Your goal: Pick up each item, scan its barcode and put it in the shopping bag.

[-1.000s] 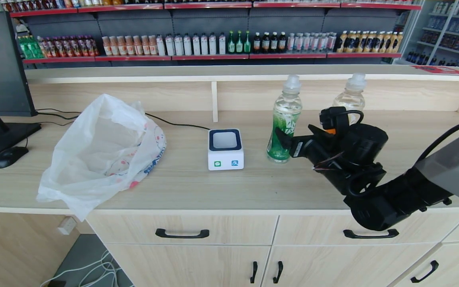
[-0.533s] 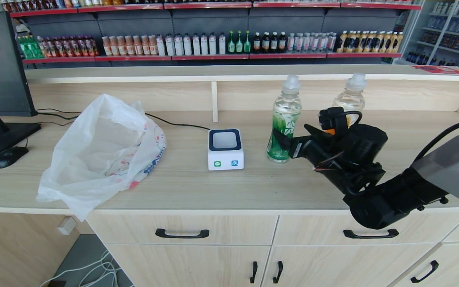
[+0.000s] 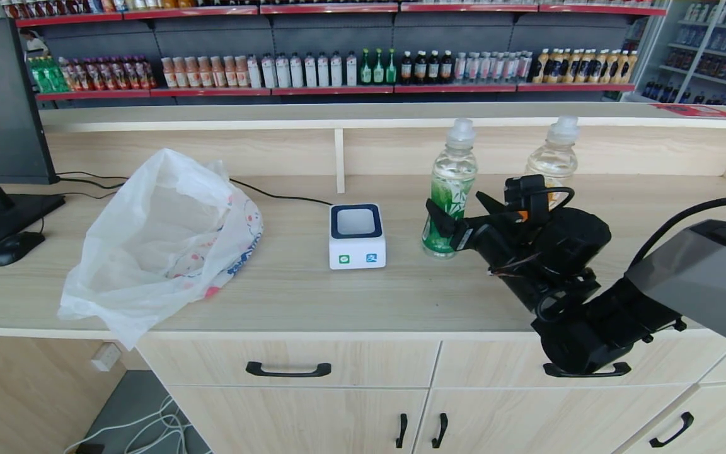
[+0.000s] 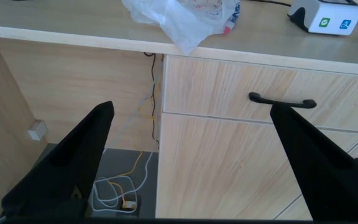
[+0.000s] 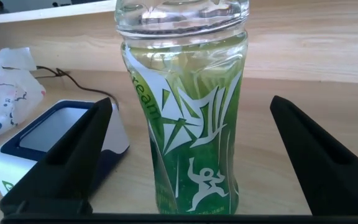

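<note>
A clear bottle with a green label [image 3: 450, 189] [image 5: 188, 137] stands upright on the wooden counter [image 3: 287, 290], to the right of the white scanner [image 3: 357, 235] [image 5: 55, 140]. My right gripper [image 3: 453, 202] [image 5: 191, 102] is open, one finger on either side of the bottle's lower half and not pressing on it. A second clear bottle [image 3: 552, 157] stands behind the right arm, partly hidden by it. The white shopping bag [image 3: 161, 239] [image 4: 185, 18] lies open on the counter's left. My left gripper [image 4: 190, 112] is open and holds nothing, low in front of the cabinet drawers.
A monitor stand [image 3: 4, 214] and a mouse [image 3: 16, 247] sit at the counter's far left. A black cable [image 3: 275, 197] runs behind the bag to the scanner. A raised ledge [image 3: 363, 120] backs the counter. Drawer handles [image 4: 283, 101] lie below the counter's edge.
My right gripper has moved forward and left, so its fingers now reach around the green-labelled bottle. Bottle, bag and scanner have stayed put.
</note>
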Robot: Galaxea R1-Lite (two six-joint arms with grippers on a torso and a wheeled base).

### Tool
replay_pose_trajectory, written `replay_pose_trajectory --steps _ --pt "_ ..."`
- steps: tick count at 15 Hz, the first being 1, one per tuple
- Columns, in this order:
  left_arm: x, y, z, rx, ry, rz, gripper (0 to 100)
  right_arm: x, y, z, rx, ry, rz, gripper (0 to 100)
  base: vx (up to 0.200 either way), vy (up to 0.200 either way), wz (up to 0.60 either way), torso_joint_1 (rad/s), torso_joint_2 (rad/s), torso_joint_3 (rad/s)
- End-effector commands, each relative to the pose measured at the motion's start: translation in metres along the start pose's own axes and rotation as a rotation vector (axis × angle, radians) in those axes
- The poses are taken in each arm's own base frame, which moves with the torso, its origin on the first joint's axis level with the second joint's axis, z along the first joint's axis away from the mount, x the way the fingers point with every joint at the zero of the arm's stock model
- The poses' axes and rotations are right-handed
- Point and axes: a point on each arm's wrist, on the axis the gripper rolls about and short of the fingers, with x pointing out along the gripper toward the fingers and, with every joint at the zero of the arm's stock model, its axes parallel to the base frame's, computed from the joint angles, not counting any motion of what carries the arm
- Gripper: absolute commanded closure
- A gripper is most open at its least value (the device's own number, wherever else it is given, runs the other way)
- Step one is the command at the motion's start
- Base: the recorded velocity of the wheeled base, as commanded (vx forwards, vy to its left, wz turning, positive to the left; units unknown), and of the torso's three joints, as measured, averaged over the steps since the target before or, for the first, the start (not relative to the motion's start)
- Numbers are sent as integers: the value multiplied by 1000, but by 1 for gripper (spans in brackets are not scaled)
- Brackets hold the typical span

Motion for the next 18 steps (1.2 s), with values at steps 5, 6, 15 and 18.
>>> replay_pose_trajectory --steps 5,6,15,18 --pt "0 0 0 -1 -1 1 0 -1 2 1 -2 -19 1 0 0 0 0 0 0 0" --pt "0 0 0 -1 -1 2 0 -2 2 0 -4 -16 1 0 0 0 0 0 0 0" --pt "0 0 0 -1 -1 1 0 -8 -6 2 -29 -31 -21 0 0 0 0 0 0 0" --pt "0 0 0 -1 0 1 0 -32 0 30 -19 -36 -49 0 0 0 0 0 0 0"
